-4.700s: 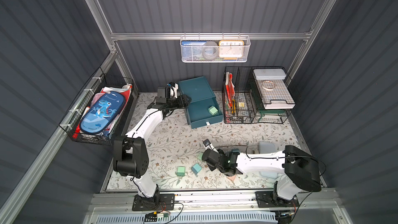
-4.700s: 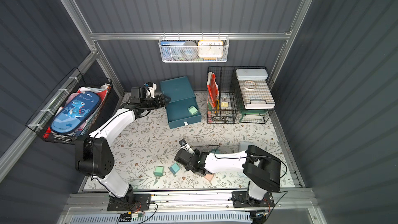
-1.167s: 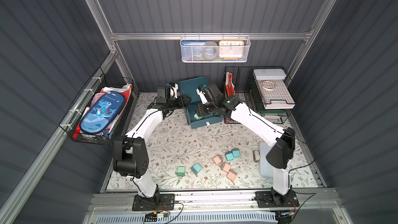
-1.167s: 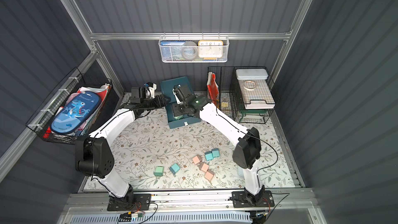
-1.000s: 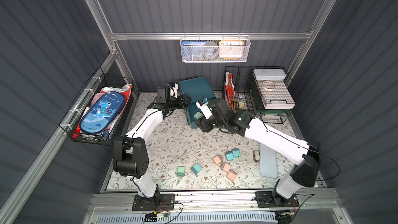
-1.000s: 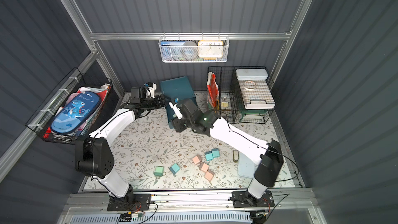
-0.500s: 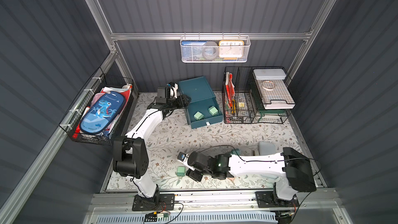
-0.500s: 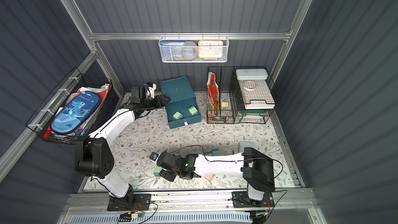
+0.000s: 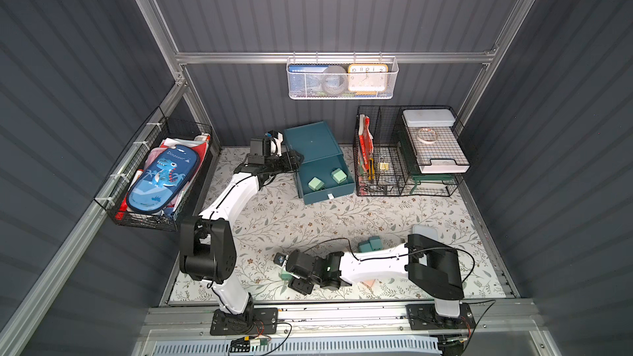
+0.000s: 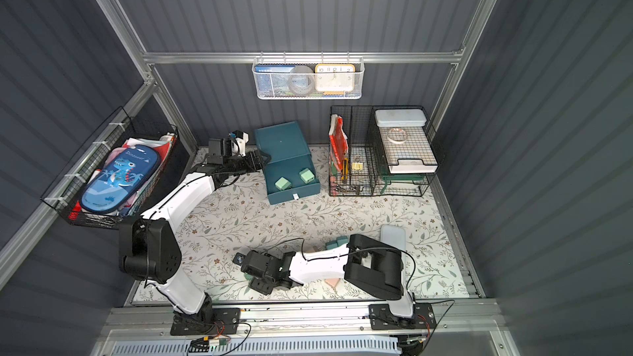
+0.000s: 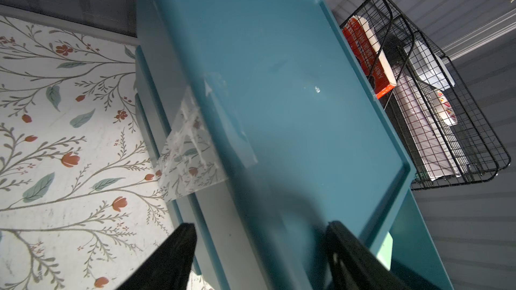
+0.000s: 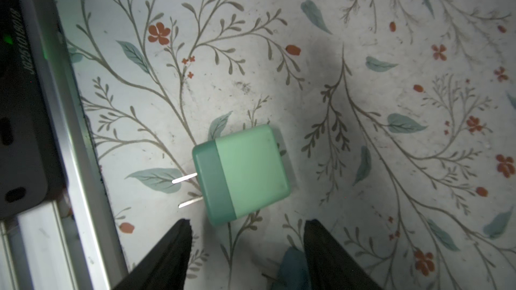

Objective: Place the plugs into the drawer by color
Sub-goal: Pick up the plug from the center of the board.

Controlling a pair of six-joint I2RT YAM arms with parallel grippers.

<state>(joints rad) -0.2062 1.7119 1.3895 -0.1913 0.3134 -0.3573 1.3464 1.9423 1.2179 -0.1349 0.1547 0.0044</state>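
In both top views the drawer cabinet stands at the back of the floral mat. Its open drawer is pulled toward the front and holds two mint plugs, which lie apart from each other. The left pincer is at the cabinet's left side. The right pincer hangs low near the mat's front edge, well apart from the cabinet, over a third mint plug of which only an edge shows. Two light blue plugs sit side by side just behind the right arm, and one pink plug peeks out on the arm's front side. In the left wrist view the left pincer has its jaws apart with the cabinet's top edge between them. I cannot tell whether they press on it. In the right wrist view the right pincer has its jaws spread and holds nothing. The mint plug lies on its side on the mat just ahead of the fingertips, not between them, with its two prongs pointing toward the metal rail. One bluish plug shows partly beside one finger.
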